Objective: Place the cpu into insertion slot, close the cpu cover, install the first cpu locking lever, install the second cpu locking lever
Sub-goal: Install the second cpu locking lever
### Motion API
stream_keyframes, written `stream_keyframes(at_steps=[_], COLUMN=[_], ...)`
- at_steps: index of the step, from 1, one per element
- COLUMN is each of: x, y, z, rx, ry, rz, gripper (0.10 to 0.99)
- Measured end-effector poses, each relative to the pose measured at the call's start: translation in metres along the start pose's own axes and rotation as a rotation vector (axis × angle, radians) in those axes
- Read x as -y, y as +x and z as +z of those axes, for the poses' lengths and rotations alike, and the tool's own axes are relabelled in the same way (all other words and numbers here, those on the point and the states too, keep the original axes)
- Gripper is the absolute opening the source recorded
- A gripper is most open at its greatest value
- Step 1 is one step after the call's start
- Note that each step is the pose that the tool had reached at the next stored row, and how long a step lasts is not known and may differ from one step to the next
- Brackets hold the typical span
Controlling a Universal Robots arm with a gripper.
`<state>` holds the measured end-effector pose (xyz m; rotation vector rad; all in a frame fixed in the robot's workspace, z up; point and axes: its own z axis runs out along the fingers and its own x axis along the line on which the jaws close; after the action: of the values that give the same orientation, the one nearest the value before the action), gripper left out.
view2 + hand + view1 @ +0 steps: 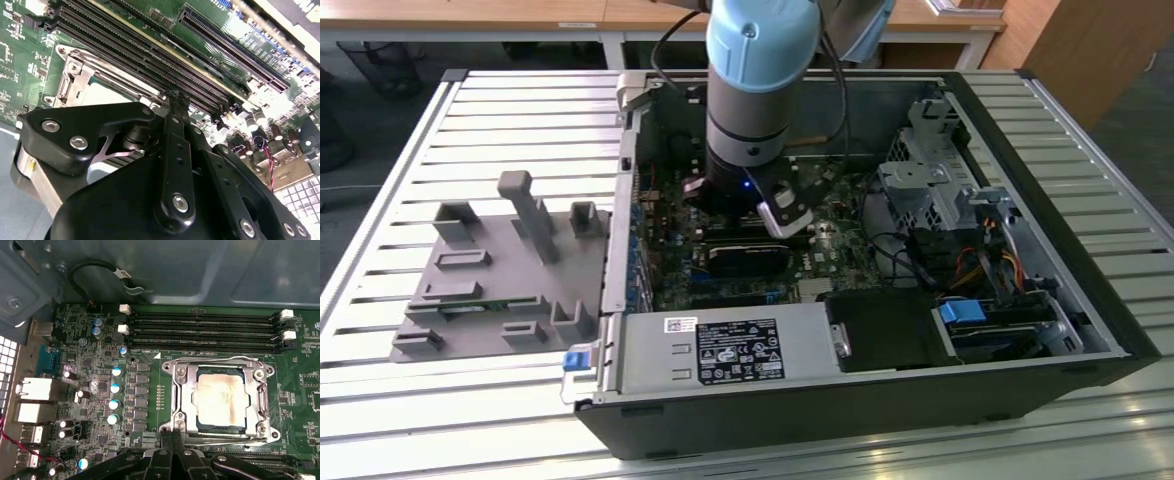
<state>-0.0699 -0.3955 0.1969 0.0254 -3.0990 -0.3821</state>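
The gripper (172, 440) hangs low over the motherboard (95, 390) inside an open computer case (1014, 330). In the first wrist view its two black fingertips (166, 437) stand pressed together, side by side, with nothing between them. They sit at the near edge of the insertion slot (180, 405), touching or just above its grey metal rim; which of the two cannot be told.

Directly beyond the fingertips lies the cpu (221, 400), flat in the socket, its dull tan-silver face up. The cpu cover (260, 395), a silvery frame, lies down around the chip, its square opening showing the metal face.

A thin locking lever (225, 438) runs along the socket's near side, crosswise to the gripper's reach and just beside the fingertips. This appears to be the part nearest to hand.

Farther off, past the socket, four long black memory slots (200, 330) run parallel to that lever, then the grey case wall (200, 270).
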Motion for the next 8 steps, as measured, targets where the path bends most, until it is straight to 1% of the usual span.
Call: stream_keyframes(at_steps=[8], x=[0.0007], y=[0.0012], z=[0.0031], rx=[0.0002], ry=[-0.014], rz=[0.000], gripper=[0.106])
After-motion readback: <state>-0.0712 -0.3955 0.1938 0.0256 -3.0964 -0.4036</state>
